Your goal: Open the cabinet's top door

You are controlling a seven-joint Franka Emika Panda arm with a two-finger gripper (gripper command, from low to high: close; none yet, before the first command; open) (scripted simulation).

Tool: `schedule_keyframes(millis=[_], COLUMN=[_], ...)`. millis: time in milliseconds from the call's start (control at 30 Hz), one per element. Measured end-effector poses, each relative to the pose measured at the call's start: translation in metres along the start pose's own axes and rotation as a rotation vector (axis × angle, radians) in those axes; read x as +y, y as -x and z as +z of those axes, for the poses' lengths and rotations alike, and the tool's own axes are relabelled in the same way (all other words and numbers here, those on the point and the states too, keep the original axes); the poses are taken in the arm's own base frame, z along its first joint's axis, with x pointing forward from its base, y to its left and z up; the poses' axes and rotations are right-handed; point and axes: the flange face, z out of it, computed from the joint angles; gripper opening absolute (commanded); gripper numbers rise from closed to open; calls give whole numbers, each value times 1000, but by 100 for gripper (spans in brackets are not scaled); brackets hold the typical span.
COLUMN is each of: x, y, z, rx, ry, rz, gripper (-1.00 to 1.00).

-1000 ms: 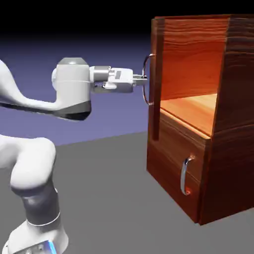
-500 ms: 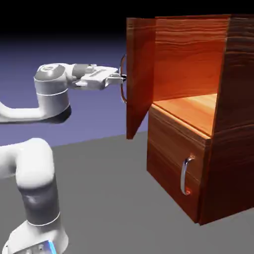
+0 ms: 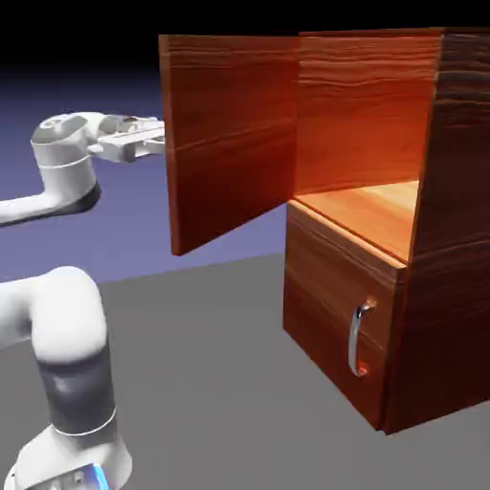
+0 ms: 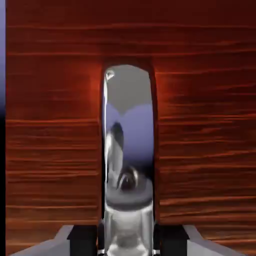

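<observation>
End effector (image 4: 128,239) clenched on handle (image 4: 128,150), long axis 12 to 6 o'clock. Top door (image 3: 230,144) hinges at 3 o'clock.

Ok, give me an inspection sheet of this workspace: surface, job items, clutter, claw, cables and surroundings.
Surface: plain grey table.
Job's things: cabinet of reddish-brown wood; top door swung wide open, lit shelf exposed; lower panel shut, its small handle untouched.
Clutter: nothing seen.
Claw: the claw is closed on the door's silver handle, which fills the hand view; the door hides it in the exterior view.
Cables: nothing seen.
Surroundings: blue-violet backdrop.
</observation>
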Motion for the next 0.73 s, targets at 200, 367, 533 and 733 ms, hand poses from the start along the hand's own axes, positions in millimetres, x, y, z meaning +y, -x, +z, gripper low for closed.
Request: schedule_keyframes(millis=[200,367,533,733], x=[19,36,55,77], y=[-19,-36,-54,-77], z=[-54,-91,-123,-153], rx=[-108,-187,-260,-339], ry=[-108,-188,-261,-339], rz=[0,0,0,0], gripper=[-100,-100,-100,-100])
